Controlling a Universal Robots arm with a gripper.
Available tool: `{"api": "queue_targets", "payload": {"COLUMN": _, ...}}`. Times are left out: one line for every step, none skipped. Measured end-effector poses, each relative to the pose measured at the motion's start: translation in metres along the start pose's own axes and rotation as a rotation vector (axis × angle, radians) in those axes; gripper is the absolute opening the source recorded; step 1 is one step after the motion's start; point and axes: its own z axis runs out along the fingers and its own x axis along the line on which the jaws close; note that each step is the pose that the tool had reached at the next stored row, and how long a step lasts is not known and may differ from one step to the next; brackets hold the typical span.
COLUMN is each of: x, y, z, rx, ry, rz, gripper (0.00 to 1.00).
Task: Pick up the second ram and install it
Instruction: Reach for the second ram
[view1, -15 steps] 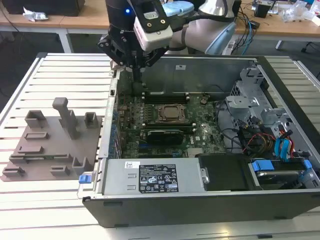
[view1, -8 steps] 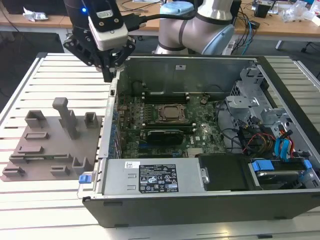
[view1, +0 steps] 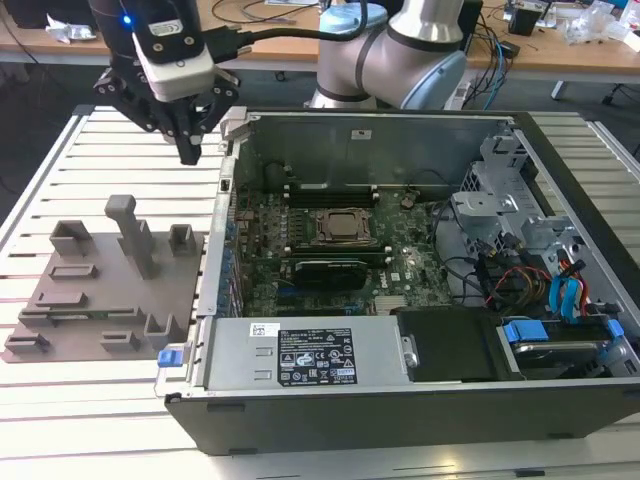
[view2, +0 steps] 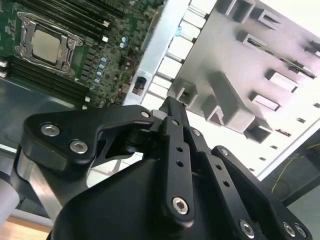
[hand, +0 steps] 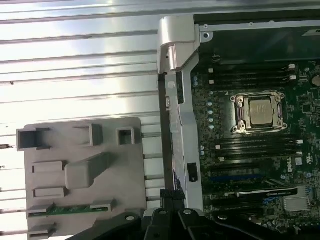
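My claw (view1: 190, 152) hangs at about ten o'clock in the exterior view, with its tips pointing straight down toward six. Its black fingers (view1: 188, 135) meet at the tips, and I can see nothing between them. In the second wrist view the fingers (view2: 176, 150) lie pressed side by side, with the linkage folded in. The wrist (view1: 172, 50) sits directly above the claw. The silver arm (view1: 400, 45) comes in from twelve o'clock, bent at the elbow, with its forearm running toward nine.

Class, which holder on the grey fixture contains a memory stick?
The long low holder, where the green second ram lies between two end blocks.
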Motion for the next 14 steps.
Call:
{"api": "queue_targets", "payload": {"x": 0.0019, "y": -0.0002, "z": 0.0, "rx": 0.0, "ry": 0.0, "rz": 0.0, "gripper": 0.1}}
{"api": "queue_targets", "payload": {"x": 0.0042, "y": -0.0003, "z": 0.0, "rx": -0.0001, "ry": -0.0001, "rz": 0.0, "gripper": 0.1}}
{"api": "queue_targets", "payload": {"x": 0.009, "y": -0.0007, "z": -0.0001, "rx": -0.0001, "ry": -0.0001, "rz": 0.0, "gripper": 0.1}}
{"api": "queue_targets", "payload": {"x": 0.0139, "y": -0.001, "z": -0.0001, "rx": -0.0001, "ry": -0.0001, "rz": 0.0, "gripper": 0.1}}
{"api": "queue_targets", "payload": {"x": 0.0199, "y": -0.0015, "z": -0.0003, "rx": -0.0001, "ry": -0.0001, "rz": 0.0, "gripper": 0.1}}
{"api": "queue_targets", "payload": {"x": 0.026, "y": -0.002, "z": -0.0004, "rx": 0.0, "ry": -0.0001, "rz": 0.0, "gripper": 0.1}}
{"api": "queue_targets", "payload": {"x": 0.0331, "y": -0.0025, "z": -0.0005, "rx": -0.0001, "ry": -0.0001, "rz": 0.0, "gripper": 0.1}}
{"api": "queue_targets", "payload": {"x": 0.0399, "y": -0.003, "z": -0.0006, "rx": -0.0001, "ry": -0.0001, "rz": 0.0, "gripper": 0.1}}
{"api": "queue_targets", "payload": {"x": 0.0432, "y": -0.0032, "z": -0.0007, "rx": -0.0001, "ry": -0.0001, "rz": 0.0, "gripper": 0.1}}
{"api": "queue_targets", "payload": {"x": 0.0467, "y": -0.0035, "z": -0.0007, "rx": -0.0002, "ry": -0.0001, "rz": 0.0, "gripper": 0.1}}
{"api": "queue_targets", "payload": {"x": 0.0495, "y": -0.0037, "z": -0.0007, "rx": -0.0001, "ry": -0.0001, "rz": 0.0, "gripper": 0.1}}
{"api": "queue_targets", "payload": {"x": 0.0529, "y": -0.004, "z": -0.0008, "rx": -0.0001, "ry": -0.0001, "rz": 0.0, "gripper": 0.1}}
{"api": "queue_targets", "payload": {"x": 0.0575, "y": -0.0043, "z": -0.0008, "rx": -0.0001, "ry": -0.0002, "rz": 0.0, "gripper": 0.1}}
{"api": "queue_targets", "payload": {"x": 0.0632, "y": -0.0047, "z": -0.0008, "rx": -0.0001, "ry": -0.0002, "rz": 0.0, "gripper": 0.1}}
